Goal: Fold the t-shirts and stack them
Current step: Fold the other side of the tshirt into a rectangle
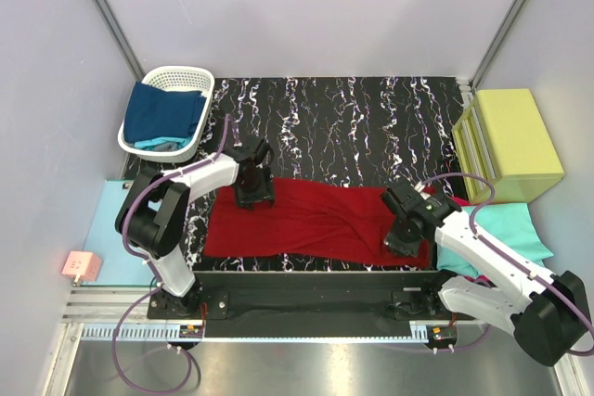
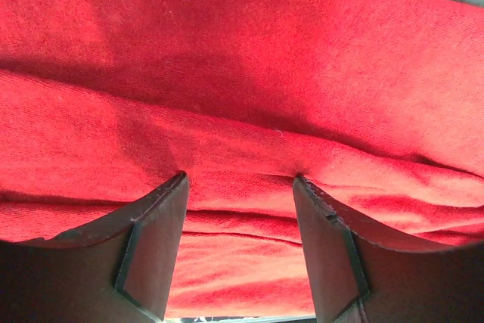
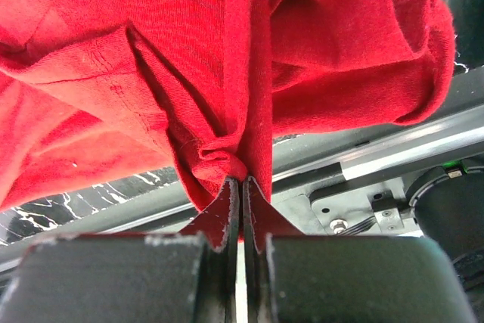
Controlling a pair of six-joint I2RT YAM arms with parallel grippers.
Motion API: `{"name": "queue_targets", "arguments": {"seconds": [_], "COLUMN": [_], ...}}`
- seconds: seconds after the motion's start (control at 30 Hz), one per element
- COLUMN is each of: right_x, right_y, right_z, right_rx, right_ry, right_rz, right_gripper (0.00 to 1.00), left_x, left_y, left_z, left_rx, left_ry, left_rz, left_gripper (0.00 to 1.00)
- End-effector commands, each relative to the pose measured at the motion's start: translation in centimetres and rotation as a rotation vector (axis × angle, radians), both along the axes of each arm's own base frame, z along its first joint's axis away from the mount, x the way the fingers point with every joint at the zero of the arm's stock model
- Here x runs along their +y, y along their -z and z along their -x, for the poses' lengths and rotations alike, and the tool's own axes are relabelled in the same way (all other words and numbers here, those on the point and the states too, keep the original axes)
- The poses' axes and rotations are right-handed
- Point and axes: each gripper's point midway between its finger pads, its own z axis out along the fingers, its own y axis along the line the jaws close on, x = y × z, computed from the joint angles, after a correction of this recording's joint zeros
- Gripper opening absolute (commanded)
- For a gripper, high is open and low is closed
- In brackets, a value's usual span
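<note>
Evidently the dark red t-shirt (image 1: 316, 220) lay spread along the near side of the surface (image 1: 353, 127). The right claw (image 3: 242, 181) pinched its bunched right end; the left claw (image 2: 240, 178) stood wide, tips pressing the cloth. The left probably needed a firm edge grip before lifting.

Table (image 1: 371, 118) top is black with white marble veining and fills the middle. Plain pale grey walls (image 1: 306, 6) on the far, left and right sides. Thin metal corner posts (image 1: 104, 6) at far left and far right. White slotted basket (image 1: 182, 71) far left, by the table corner. Yellow-green box (image 1: 516, 136) on the right, just beside the table edge. Pale-blue sheet (image 1: 104, 220) lies flat at left, small pink block (image 1: 82, 267) at its near-left corner. Slotted metal rail (image 1: 306, 329) runs along the near edge, brushed steel surface (image 1: 306, 373) nearest. Light even, shadows soft.
</note>
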Motion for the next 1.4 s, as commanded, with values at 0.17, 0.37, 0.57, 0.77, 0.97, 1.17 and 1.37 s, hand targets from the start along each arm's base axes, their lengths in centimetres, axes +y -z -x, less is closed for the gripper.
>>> {"name": "queue_targets", "arguments": {"seconds": [0.17,0.37,0.57,0.77,0.97,1.17,1.37], "right_x": [2.6,5.4,5.4,4.0,2.8,2.4,2.1], "right_y": [-7.2,-5.3,-2.3,-0.2,2.0,2.7,3.9], "right_z": [-7.7,-14.4,-19.3,-19.6,-18.4,-17.6,-17.0], "right_rx": [-0.355,-0.327,-0.276,-0.243,-0.195,-0.176,-0.146], "right_ry": [-0.031,-0.117,-0.098,-0.093,-0.068,-0.059,-0.068], "right_rz": [-0.064,0.046,0.024,0.077,0.116,0.12,0.131], "right_gripper": [0.49,0.61,0.49,0.41,0.4,0.4,0.39], "left_x": [-1.2,-1.3,0.2,2.0,2.1,2.3,3.0], "left_y": [-0.8,-2.9,-4.8,-4.3,-1.6,-0.2,-1.0], "left_z": [-0.8,-2.8,-6.7,-8.0,-7.0,-6.3,-4.4], "left_rx": [-0.037,-0.092,-0.141,-0.126,-0.063,-0.023,-0.035], "left_ry": [0.019,0.028,-0.038,-0.066,-0.068,-0.058,-0.057], "left_rz": [0.033,0.028,0.06,0.066,0.059,0.043,0.043], "left_gripper": [0.63,0.64,0.65,0.65,0.65,0.64,0.63]}}
